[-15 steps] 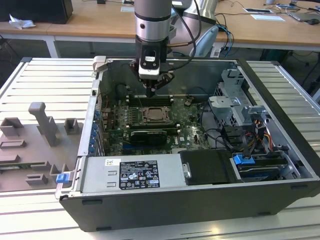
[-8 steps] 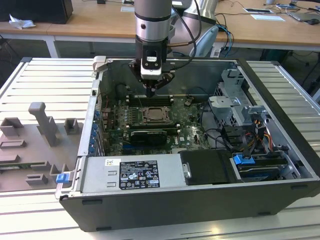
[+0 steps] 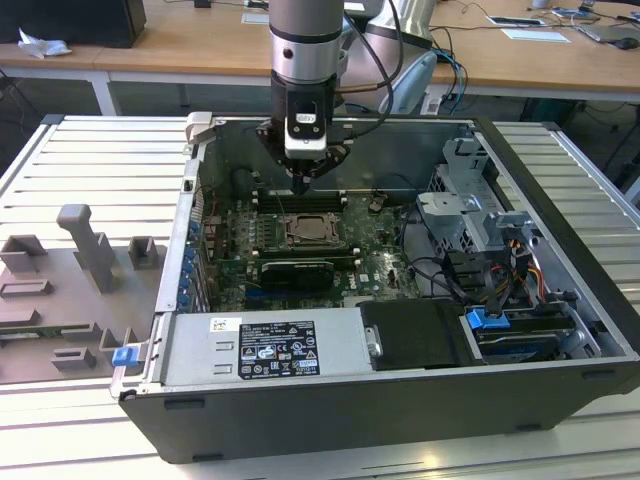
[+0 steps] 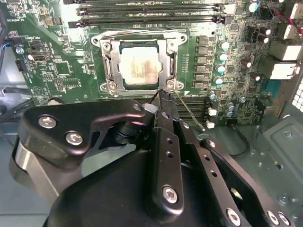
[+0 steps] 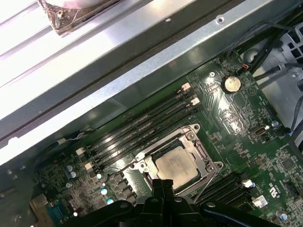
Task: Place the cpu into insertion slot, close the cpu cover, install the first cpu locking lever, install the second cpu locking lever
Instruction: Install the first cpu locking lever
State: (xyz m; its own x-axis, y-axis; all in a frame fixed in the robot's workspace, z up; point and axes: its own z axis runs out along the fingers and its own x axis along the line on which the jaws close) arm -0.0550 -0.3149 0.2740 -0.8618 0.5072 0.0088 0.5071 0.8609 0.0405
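Your gripper (image 4: 161, 94), fingers pinched together with nothing seen between them, is in the air above the cpu cover; the cpu (image 4: 137, 66) sits framed inside that cover; the thin lever (image 4: 189, 111) beside the cover could slip off your tip and spring back.

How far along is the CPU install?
Done: the cpu sits in the socket, and the cpu cover lies closed around it. In hand: the gripper, shut and empty, has its tip in the air above the socket, clear of a wire lever. Left: that lever looks unlatched, angled away from the socket.
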